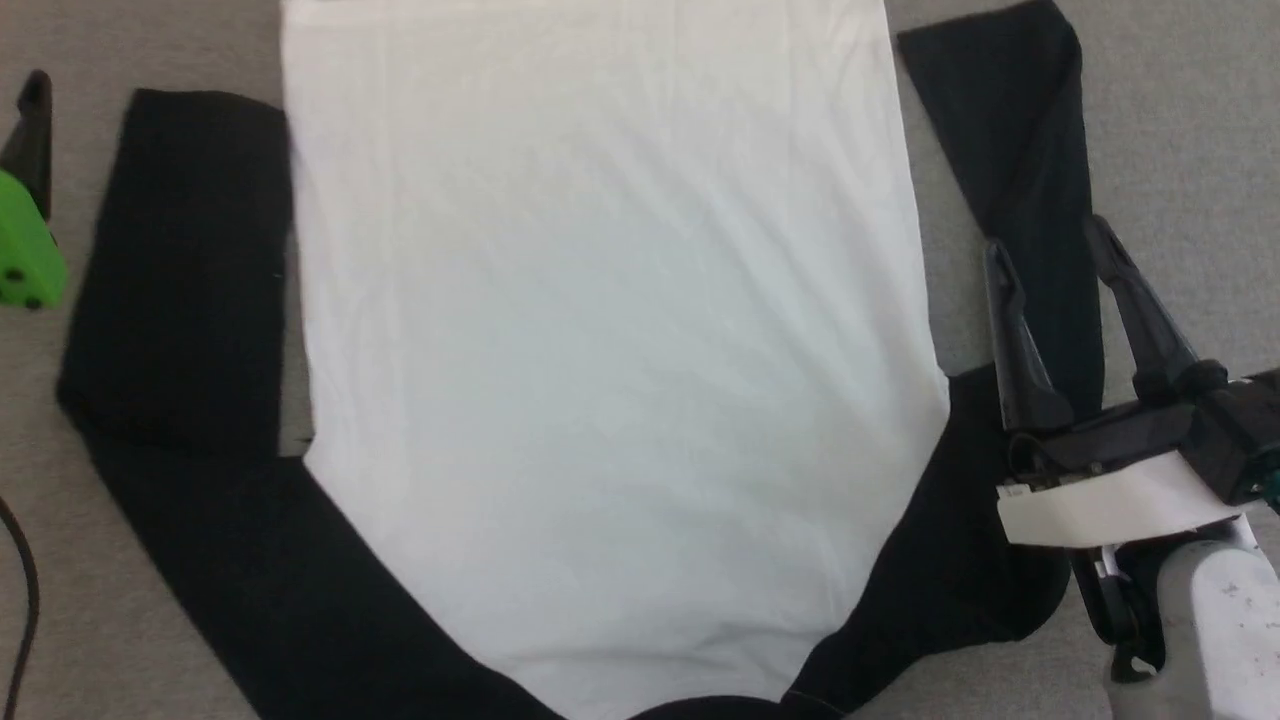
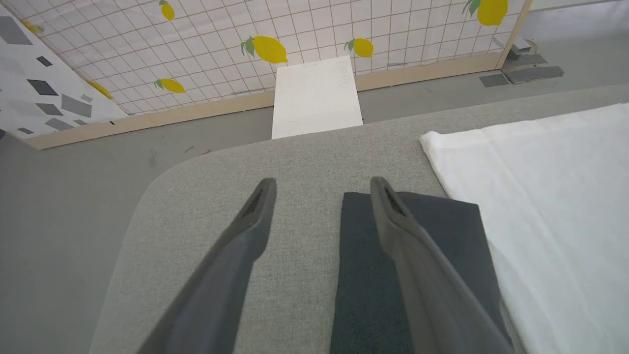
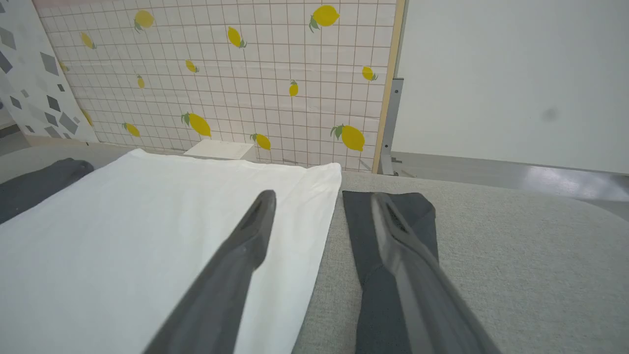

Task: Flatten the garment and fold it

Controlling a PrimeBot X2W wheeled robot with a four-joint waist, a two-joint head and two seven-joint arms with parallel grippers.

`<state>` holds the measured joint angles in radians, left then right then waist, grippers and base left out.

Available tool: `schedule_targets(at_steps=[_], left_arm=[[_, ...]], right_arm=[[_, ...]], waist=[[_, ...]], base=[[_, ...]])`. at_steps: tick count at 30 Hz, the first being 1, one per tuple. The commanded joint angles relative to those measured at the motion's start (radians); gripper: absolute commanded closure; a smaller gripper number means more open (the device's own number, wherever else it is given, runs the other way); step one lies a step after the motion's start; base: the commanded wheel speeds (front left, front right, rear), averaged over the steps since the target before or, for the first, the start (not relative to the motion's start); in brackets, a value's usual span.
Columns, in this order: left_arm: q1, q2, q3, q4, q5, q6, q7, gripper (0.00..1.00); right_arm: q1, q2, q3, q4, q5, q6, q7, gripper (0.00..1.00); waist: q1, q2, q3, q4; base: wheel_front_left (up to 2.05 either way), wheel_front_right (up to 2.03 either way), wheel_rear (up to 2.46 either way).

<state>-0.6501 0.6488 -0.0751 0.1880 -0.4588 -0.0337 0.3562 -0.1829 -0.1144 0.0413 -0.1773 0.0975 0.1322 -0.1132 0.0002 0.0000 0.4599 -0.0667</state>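
My right jaws apart, empty — right sleeve [image 1: 1010, 120] of the shirt [image 1: 600, 330] runs lengthwise under them; left jaws apart too.

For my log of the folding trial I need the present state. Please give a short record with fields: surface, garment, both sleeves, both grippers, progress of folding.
surface: grey padded table
garment: spread flat, white body nearly smooth, neck end toward the robot
left sleeve: black, lying beside the body
right sleeve: black, lying beside the body
left gripper: open, holding nothing, over the edge of the left sleeve
right gripper: open, holding nothing, over the right sleeve
folding: not yet begun
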Motion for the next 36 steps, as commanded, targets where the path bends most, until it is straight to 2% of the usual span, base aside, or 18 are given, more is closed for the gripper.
schedule_targets(at_steps=[1, 5, 8, 10, 11, 15, 19, 20, 21, 22, 25, 29, 36], left_arm=[[-0.039, 0.010, -0.005, 0.012, -0.001, 0.005, 0.028, 0.00], [-0.097, 0.027, -0.013, 0.039, -0.006, 0.021, 0.126, 0.00], [-0.109, 0.049, -0.012, 0.047, -0.005, 0.052, 0.218, 0.00], [-0.110, 0.058, 0.000, 0.042, -0.013, 0.081, 0.273, 0.00], [-0.102, 0.076, 0.018, 0.021, -0.022, 0.129, 0.361, 0.00], [-0.086, 0.080, 0.050, -0.023, -0.041, 0.185, 0.422, 0.00], [-0.061, 0.080, 0.075, -0.054, -0.055, 0.224, 0.451, 0.00], [-0.056, 0.078, 0.080, -0.059, -0.059, 0.233, 0.457, 0.33], [-0.045, 0.080, 0.080, -0.064, -0.060, 0.240, 0.472, 0.88], [-0.035, 0.083, 0.081, -0.069, -0.061, 0.246, 0.486, 1.00], [-0.021, 0.083, 0.095, -0.085, -0.064, 0.262, 0.481, 1.00], [-0.012, 0.083, 0.123, -0.100, -0.048, 0.264, 0.377, 1.00], [0.035, 0.086, 0.156, -0.098, -0.019, 0.249, 0.200, 1.00]], right_arm=[[-0.022, 0.004, 0.008, 0.004, 0.004, -0.002, -0.012, 0.00], [-0.047, 0.013, 0.021, 0.012, 0.013, -0.002, -0.027, 0.00], [-0.055, 0.017, 0.026, 0.015, 0.017, -0.002, -0.034, 0.00], [-0.057, 0.020, 0.027, 0.017, 0.019, -0.002, -0.036, 0.00], [-0.058, 0.022, 0.029, 0.014, 0.024, -0.002, -0.038, 0.00], [-0.056, 0.026, 0.032, 0.008, 0.029, -0.002, -0.042, 0.00], [-0.056, 0.025, 0.041, 0.008, 0.031, -0.002, -0.042, 0.00], [-0.056, 0.025, 0.041, 0.007, 0.032, -0.002, -0.041, 0.00], [-0.057, 0.025, 0.038, 0.005, 0.031, -0.002, -0.042, 0.00], [-0.058, 0.025, 0.035, 0.003, 0.031, -0.002, -0.041, 0.00], [-0.059, 0.022, 0.034, 0.002, 0.030, -0.002, -0.038, 0.00], [-0.061, 0.018, 0.036, 0.004, 0.032, -0.002, -0.033, 0.00], [-0.047, 0.004, 0.023, 0.024, 0.034, -0.002, -0.020, 0.00]], waist=[[-0.0002, 0.0000, 0.105, -0.088], [-0.0002, 0.0000, 0.139, -0.116], [-0.0002, 0.0000, 0.154, -0.131], [-0.0002, 0.0000, 0.160, -0.139], [-0.0002, 0.0000, 0.170, -0.147], [-0.0002, 0.0000, 0.180, -0.155], [-0.0002, 0.0000, 0.187, -0.159], [-0.0002, 0.0000, 0.188, -0.157], [-0.0002, 0.0000, 0.187, -0.155], [-0.0002, 0.0000, 0.186, -0.151], [-0.0002, 0.0000, 0.174, -0.137], [-0.0002, 0.0000, 0.139, -0.109], [-0.0002, 0.0000, 0.003, -0.034]], base=[[0.00, 0.00, 0.00], [0.00, 0.00, 0.00], [0.00, 0.00, 0.00], [0.00, 0.00, 0.00], [0.00, 0.00, 0.00], [0.00, 0.00, 0.00], [0.00, 0.00, 0.00], [0.00, 0.00, 0.00], [0.00, 0.00, 0.00], [0.00, 0.00, 0.00], [0.00, 0.00, 0.00], [0.00, 0.00, 0.00], [0.00, 0.00, 0.00]])
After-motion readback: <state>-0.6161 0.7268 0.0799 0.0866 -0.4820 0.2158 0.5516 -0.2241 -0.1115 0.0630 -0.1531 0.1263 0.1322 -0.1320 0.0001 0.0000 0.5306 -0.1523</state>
